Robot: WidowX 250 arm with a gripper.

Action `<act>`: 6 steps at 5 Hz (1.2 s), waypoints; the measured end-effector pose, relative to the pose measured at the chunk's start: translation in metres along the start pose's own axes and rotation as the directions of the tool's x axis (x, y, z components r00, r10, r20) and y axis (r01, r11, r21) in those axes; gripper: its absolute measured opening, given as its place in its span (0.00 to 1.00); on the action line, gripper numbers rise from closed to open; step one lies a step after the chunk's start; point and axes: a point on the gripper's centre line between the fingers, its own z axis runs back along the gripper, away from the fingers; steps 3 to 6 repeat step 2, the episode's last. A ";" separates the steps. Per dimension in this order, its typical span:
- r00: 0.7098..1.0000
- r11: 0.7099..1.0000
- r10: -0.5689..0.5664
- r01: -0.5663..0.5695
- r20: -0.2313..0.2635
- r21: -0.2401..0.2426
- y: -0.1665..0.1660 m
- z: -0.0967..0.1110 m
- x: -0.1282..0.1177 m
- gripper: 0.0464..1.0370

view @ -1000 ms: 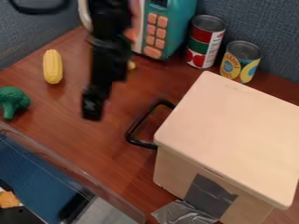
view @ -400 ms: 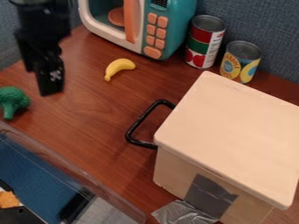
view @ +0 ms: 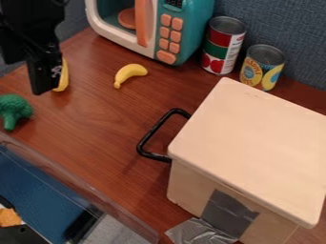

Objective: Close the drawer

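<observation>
Pale wood, near right: the drawer unit [view: 251, 147], its black handle [view: 155, 129] standing out on the left. Grey tape [view: 229, 214] on the side face; crumpled silver tape [view: 198, 232] at the foot. Clear plastic rim [view: 70, 178] across the near left corner.

Progress: no gap made out between drawer and unit; handle sits close in under the top's left edge. Judged closed, or so nearly that the remainder is too small to tell. Gripper [view: 45, 90] is at upper left, well apart from the handle. If the drawer is fully home, nothing is left but to keep clear of it; if not, a light push on the handle side should finish.

Farther back: green broccoli [view: 13, 111] at left edge, yellow banana [view: 130, 74] mid-table, corn [view: 64, 78] beside the gripper in the picture. Behind: red can [view: 223, 46], fruit can [view: 261, 66], teal toy microwave [view: 192, 29].

Hidden or unclear: drawer front faces away to the left, so its seam cannot be checked. Unit cut off at right, microwave at top. Corn partly covered by the gripper. Orange item [view: 9, 218], lower left, unidentified. Cannot tell whether the gripper is open or closed.
</observation>
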 end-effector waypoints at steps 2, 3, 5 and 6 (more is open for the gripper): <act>0.992 0.983 0.126 -0.123 0.014 -0.134 0.013 0.007 0.001 0.96; 0.992 0.983 0.126 -0.123 0.014 -0.134 0.013 0.007 0.001 0.96; 0.992 0.983 0.126 -0.123 0.014 -0.134 0.013 0.007 0.001 0.96; 0.992 0.983 0.126 -0.123 0.014 -0.134 0.013 0.007 0.001 0.96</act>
